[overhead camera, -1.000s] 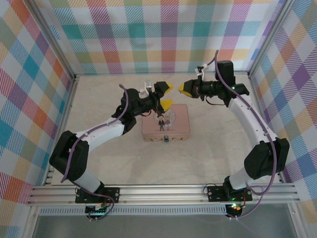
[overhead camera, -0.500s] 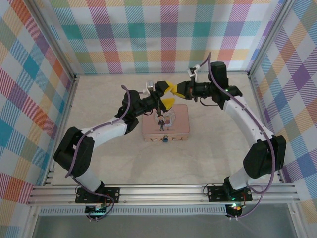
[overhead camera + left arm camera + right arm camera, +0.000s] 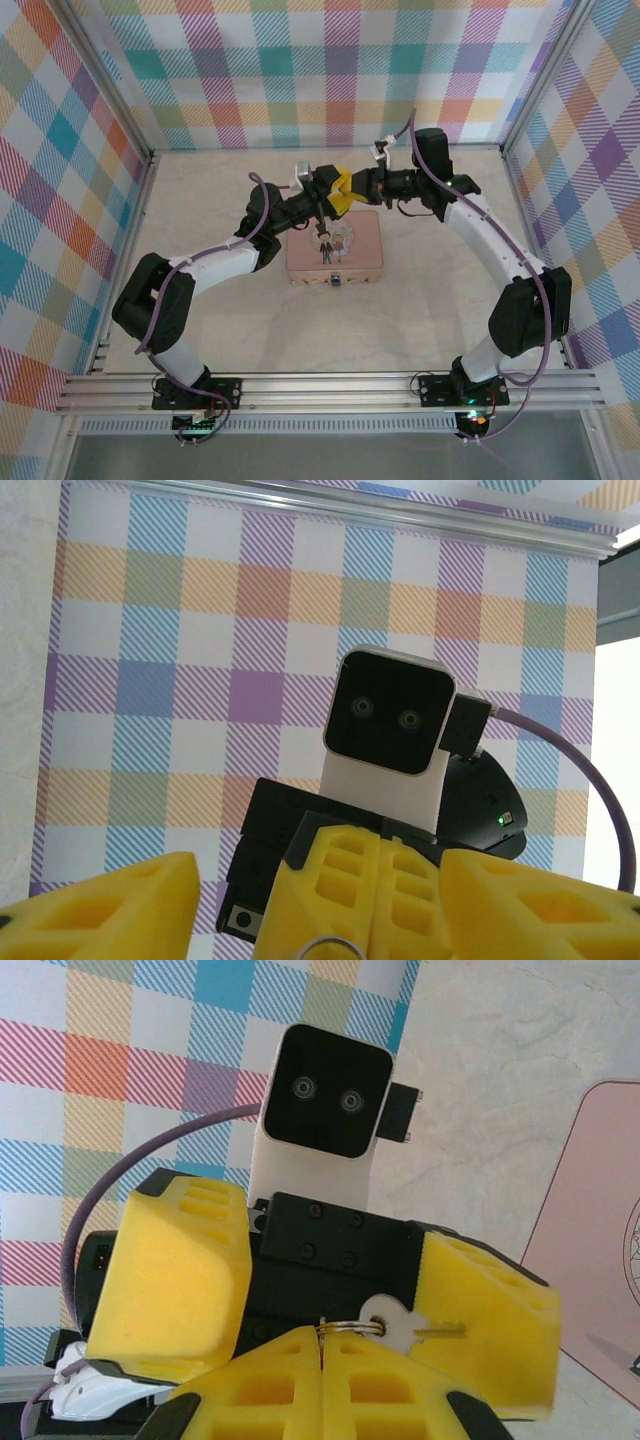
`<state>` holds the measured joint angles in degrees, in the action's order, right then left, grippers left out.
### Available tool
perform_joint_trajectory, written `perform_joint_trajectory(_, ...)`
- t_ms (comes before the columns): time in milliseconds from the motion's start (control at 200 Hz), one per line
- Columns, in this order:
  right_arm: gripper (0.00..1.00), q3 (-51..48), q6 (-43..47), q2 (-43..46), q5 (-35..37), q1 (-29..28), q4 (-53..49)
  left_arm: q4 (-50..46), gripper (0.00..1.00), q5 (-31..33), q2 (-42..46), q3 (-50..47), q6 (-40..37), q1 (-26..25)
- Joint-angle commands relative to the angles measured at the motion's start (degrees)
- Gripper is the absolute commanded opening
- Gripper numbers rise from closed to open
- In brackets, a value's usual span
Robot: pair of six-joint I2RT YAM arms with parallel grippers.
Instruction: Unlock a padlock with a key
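Passing the key from one arm to the other is judged to be the step in hand. The right gripper is seen with its yellow fingers pressed together on the key's ring, with the flat head and thin blade left sticking out sideways. The left gripper is set nose to nose with it. Its fingers are spread to either side of the key and not closed on it. Both grippers are held in the air above the far edge of the pink tin. The padlock is seen as a small dark piece at the tin's near edge, well apart from the key.

For a clean handover, the left fingers should be closed on the head rather than on the ring, so that the blade is left free for the keyhole. The right grip should be released only once the left pinch is firm. Otherwise the key may be dropped onto the tin or left swinging on its ring. Whether the blade is touched by a left finger cannot be told.
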<state>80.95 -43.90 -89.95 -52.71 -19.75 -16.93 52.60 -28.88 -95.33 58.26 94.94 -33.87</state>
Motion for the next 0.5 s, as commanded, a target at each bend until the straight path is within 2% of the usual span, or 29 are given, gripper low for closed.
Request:
perform_joint_trajectory(0, 0.0, -1.6, 2.8, 1.2, -1.8, -0.6, -0.9, 3.3, 0.62, 0.2, 1.0, -1.3, 0.5, 0.1)
perform_joint_trajectory(495, 0.0, -3.6, 5.8, 3.6, -3.0, -0.5, -3.4, 1.4, 0.5, 0.8, 1.7, -2.7, -0.3, 0.6)
